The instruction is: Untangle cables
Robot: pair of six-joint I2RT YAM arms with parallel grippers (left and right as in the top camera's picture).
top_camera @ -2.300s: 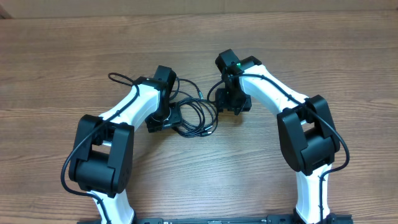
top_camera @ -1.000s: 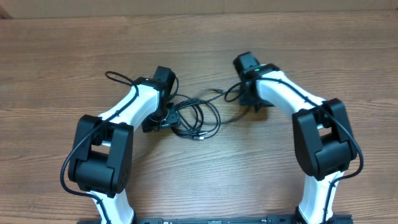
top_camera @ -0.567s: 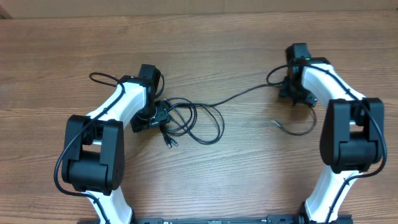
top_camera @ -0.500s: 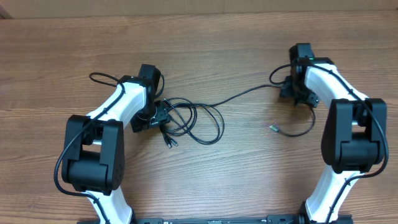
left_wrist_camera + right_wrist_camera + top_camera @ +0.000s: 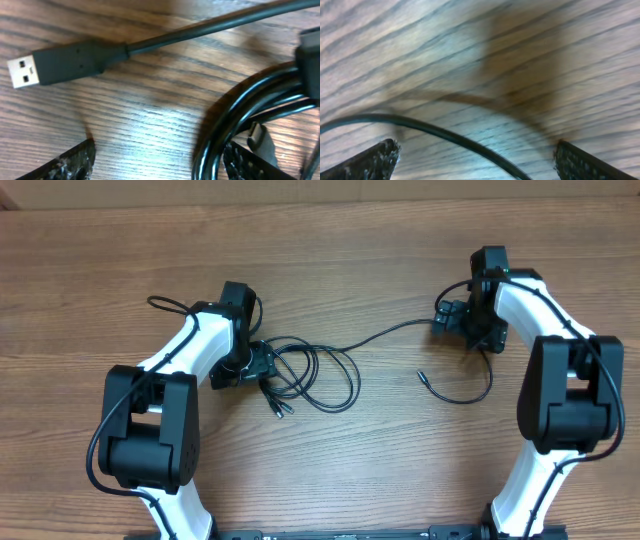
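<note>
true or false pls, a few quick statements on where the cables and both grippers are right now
1. A USB plug lies flat on the wooden table in the left wrist view. True.
2. The right gripper has its jaws clamped shut on a cable. False: its jaws stand wide apart, and a thin cable runs across the wood between them.
3. One long cable stretches from the coil of cables toward the right gripper. True.
4. The coil of cables sits next to the right gripper. False: it lies at the left gripper, whose jaws are also apart.
</note>
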